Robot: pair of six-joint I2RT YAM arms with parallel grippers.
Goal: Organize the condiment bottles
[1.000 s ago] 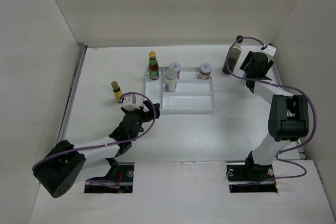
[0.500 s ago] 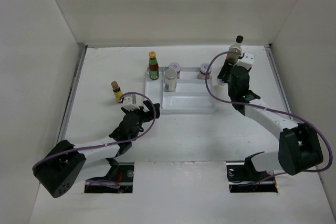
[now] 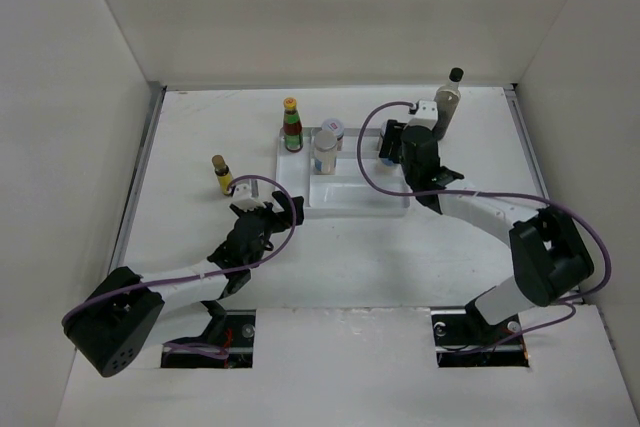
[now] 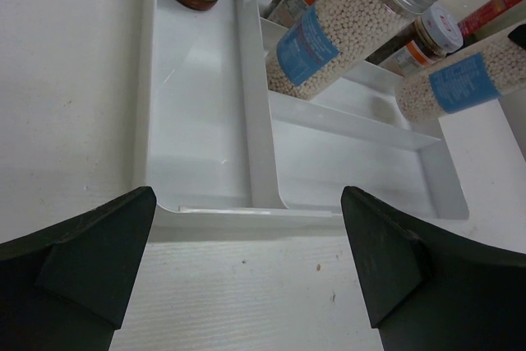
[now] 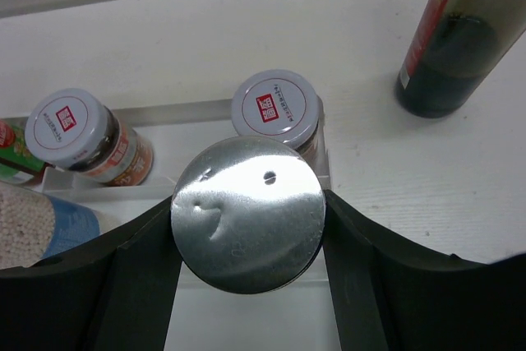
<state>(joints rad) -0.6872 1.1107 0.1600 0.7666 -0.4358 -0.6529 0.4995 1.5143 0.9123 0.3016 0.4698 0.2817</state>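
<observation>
Hanging lid-up over tray (image 5: pixel 189 109), just in front of rear-right jar (image 5: pixel 274 108), shaker (image 5: pixel 246 203) is pinched by R gripper (image 5: pixel 246 232); L gripper (image 4: pixel 246 273) is seen spread wide.

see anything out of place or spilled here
Nothing spilled or toppled. Two bottles stand outside the white tray: the small yellow-brown bottle on the table to its left, and the tall dark bottle beyond its far right corner. The right tool grips a silver-lidded shaker over the tray.

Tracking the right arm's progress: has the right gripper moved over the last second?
Yes. The right gripper has swung left, away from the tall dark bottle, and now hangs over the white tray's back right corner, holding a shaker.
</observation>
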